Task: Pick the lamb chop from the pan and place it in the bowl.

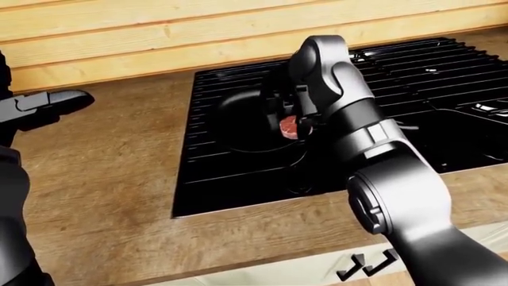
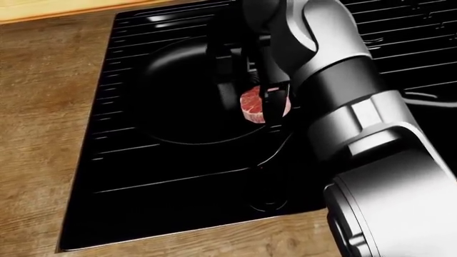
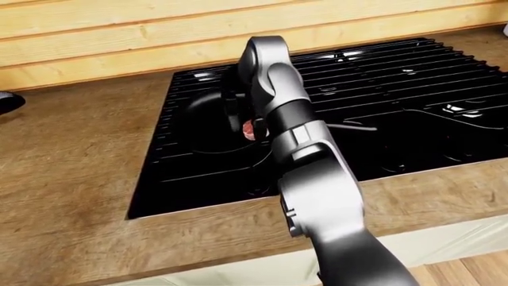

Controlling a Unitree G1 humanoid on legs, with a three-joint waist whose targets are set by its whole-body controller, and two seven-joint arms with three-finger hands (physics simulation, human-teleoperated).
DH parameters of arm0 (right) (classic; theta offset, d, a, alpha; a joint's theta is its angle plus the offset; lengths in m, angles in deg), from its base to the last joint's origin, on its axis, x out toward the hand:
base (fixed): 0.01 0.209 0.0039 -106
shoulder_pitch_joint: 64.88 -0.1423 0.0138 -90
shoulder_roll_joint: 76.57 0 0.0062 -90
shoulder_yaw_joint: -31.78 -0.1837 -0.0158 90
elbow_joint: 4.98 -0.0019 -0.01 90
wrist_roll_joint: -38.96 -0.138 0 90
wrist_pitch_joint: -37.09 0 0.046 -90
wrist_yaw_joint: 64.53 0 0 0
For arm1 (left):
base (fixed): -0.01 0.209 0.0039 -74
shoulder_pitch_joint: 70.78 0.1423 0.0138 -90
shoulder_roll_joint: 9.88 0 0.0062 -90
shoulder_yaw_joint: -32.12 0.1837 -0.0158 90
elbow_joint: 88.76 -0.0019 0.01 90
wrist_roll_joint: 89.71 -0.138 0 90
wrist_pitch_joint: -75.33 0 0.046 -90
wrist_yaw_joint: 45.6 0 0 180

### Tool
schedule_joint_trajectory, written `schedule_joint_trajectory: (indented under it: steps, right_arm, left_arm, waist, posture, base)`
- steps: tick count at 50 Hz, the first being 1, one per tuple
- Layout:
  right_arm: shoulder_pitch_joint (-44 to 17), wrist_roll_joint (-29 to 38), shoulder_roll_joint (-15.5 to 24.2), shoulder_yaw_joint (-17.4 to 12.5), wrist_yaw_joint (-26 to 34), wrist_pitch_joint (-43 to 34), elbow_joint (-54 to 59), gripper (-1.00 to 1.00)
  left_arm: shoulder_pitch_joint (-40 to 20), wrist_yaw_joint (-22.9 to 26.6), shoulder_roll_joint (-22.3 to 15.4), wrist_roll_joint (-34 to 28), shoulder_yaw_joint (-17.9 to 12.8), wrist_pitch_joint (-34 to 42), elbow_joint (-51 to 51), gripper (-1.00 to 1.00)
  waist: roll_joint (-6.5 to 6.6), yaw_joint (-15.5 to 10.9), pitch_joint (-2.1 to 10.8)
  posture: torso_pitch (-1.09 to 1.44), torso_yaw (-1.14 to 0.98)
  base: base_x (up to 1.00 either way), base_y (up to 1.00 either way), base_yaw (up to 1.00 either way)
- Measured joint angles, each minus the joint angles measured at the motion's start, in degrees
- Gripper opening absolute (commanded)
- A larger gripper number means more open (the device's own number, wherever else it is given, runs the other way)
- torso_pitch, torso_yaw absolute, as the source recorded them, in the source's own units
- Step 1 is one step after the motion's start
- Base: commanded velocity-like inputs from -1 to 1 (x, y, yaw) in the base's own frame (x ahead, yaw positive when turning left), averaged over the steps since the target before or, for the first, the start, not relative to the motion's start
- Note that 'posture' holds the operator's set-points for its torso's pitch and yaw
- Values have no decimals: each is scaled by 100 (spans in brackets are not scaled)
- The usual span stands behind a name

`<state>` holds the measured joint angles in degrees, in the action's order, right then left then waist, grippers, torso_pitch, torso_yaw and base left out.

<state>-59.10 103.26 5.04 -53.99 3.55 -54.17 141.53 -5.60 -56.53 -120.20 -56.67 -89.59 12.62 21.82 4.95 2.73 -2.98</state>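
The lamb chop (image 2: 251, 104), a red marbled slab, shows at the right side of the black pan (image 2: 178, 91) on the black stove. My right hand (image 2: 250, 107) reaches in from the lower right with its fingers closed round the chop: one grey finger (image 2: 272, 104) crosses the meat and dark fingers press its left side. I cannot tell whether the chop touches the pan floor. My left hand (image 1: 47, 104) hovers open over the counter at the left edge of the left-eye view. No bowl is in view.
The black stove (image 2: 178, 187) with ridged grates is set into a wooden counter (image 2: 43, 134). A plank wall (image 1: 159, 36) runs along the top. Cabinet handles (image 1: 365, 265) show under the counter's near edge.
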Motion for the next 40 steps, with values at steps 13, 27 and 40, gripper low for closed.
schedule_joint_trajectory:
  steps: [13, 27, 40]
  right_arm:
    - [-283, -100, 37, -30, 226, -4, 313, -100]
    - [-791, -268, 142, -106, 337, -5, 461, -100]
    - [-1228, -743, 528, -281, 479, 71, 591, -100]
  left_arm:
    - [-22, -6, -15, -2, 8, 0, -21, 100]
    - [-30, -8, -18, 3, 13, -1, -9, 100]
    - [-103, -43, -58, 24, 35, 52, 23, 100]
  waist:
    - [30, 33, -65]
    - [56, 71, -75]
    - [38, 57, -85]
  posture:
    - [0, 0]
    - [0, 0]
    - [0, 0]
  base:
    - [0, 0, 0]
    - [0, 0, 0]
    - [0, 0, 0]
